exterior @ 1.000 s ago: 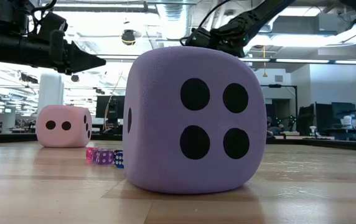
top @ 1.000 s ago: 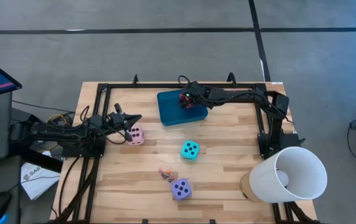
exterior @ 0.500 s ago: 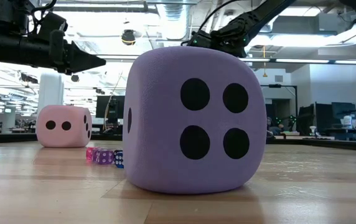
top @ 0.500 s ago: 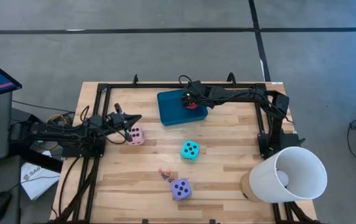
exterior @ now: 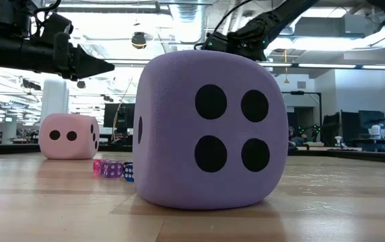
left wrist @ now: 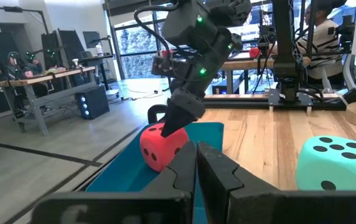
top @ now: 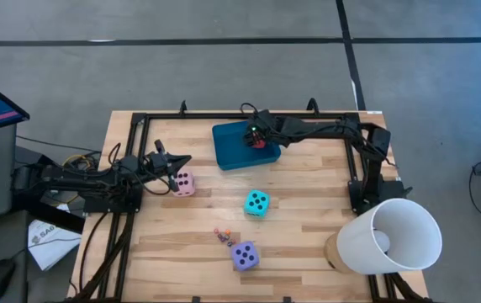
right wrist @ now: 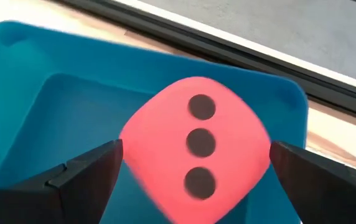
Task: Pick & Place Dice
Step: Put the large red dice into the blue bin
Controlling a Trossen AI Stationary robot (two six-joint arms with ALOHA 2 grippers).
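The red die [right wrist: 196,146] lies in the teal tray [top: 228,147] at the table's far middle, three pips facing my right gripper [top: 253,135]. That gripper is open above it, one finger on each side. The pink die [top: 183,183] sits on the wood at the left. Just beyond it, my left gripper [top: 188,160] hovers shut and level. The turquoise die [top: 256,203] rests mid-table. The purple die [top: 243,255] sits near the front edge. My right gripper comes at the red die slanting down from the table's right. Its fingertips [right wrist: 106,158] stand right beside the die's two opposite sides. I cannot tell whether they touch it. The die sits on the tray floor [left wrist: 209,134].
Several tiny dice [top: 222,235] lie just beyond the purple die. A big white cone-shaped shade [top: 389,237] stands at the near right corner. A black rail frame [top: 140,118] borders the table. Bare wood lies between the dice.
In the high view, more of the red die shows from under my right gripper, on the side toward the tray's near right corner. The left arm and the other dice have kept still.
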